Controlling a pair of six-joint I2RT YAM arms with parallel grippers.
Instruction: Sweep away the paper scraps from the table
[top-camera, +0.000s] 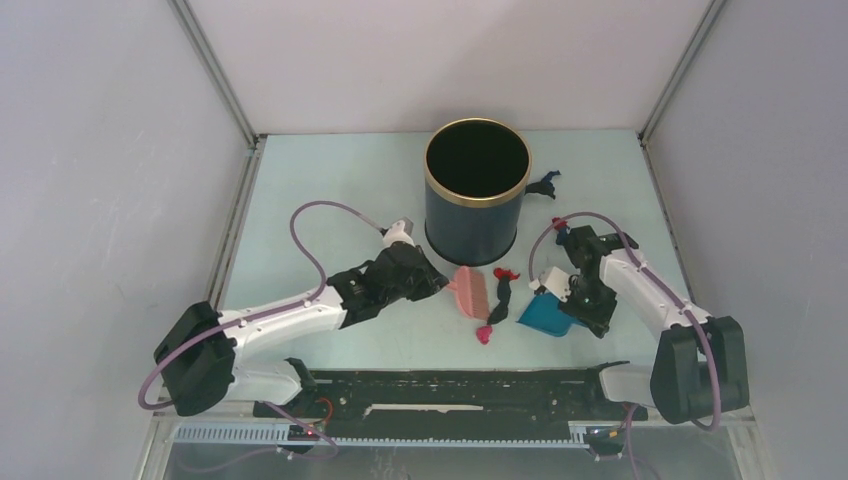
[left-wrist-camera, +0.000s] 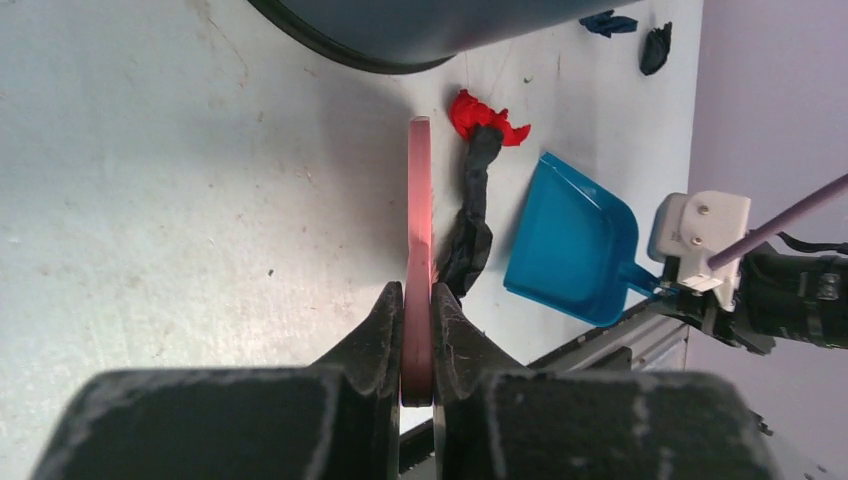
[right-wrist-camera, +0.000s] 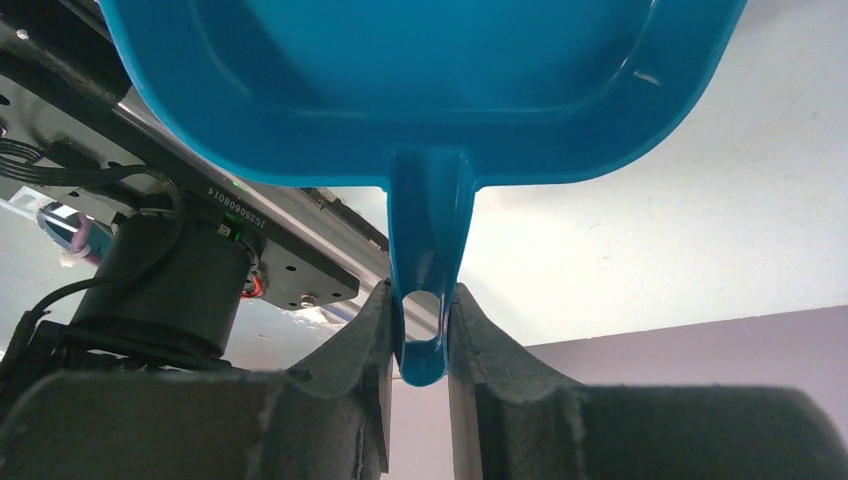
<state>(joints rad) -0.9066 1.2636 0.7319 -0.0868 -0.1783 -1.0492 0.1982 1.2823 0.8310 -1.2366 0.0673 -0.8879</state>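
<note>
1. Presently the left gripper is clamped on the flat handle of the pink brush, with its jaws pressed against both faces. The right gripper is pinched on the handle end of the dustpan.
2. Key relation: the main paper scraps, a red wad and a black twist, lie on the table just right of the brush, between it and the dustpan's mouth. A magenta bit sits nearer the arm bases.
3. The black twist runs near-to-far, roughly parallel to the brush, so a rightward push should meet it broadside.
4. The left arm is nearer, its brush almost touching the twist. The pan's lip stands slightly apart on the far side.
5. Outliers: a dark blue scrap and a black bit lie beyond, right of the bin, well apart from the brush.
6. Pose: the left arm is stretched low, forward and rightward, with its wrist near the bin's base. The right arm is folded, elbow raised and wrist turned inward, with the pan's mouth facing left.
</note>
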